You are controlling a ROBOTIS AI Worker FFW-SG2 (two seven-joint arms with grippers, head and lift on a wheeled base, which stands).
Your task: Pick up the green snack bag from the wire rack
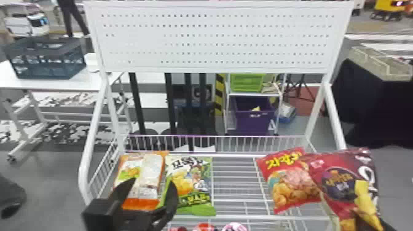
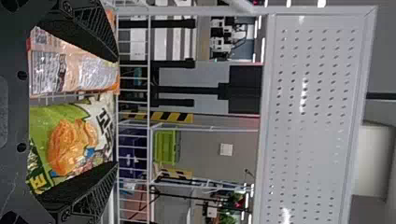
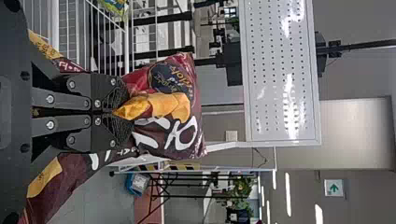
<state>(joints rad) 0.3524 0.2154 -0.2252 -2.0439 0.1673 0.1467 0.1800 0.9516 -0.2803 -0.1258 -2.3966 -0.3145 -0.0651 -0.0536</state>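
Head view: the green snack bag lies on the left half of the wire rack, just right of an orange bag. The left gripper stands at their near side, jaws spread apart, while at the right the right gripper has its jaws clamped on a dark red bag.

Gray floor | white table, left | pale wall | green exit sign
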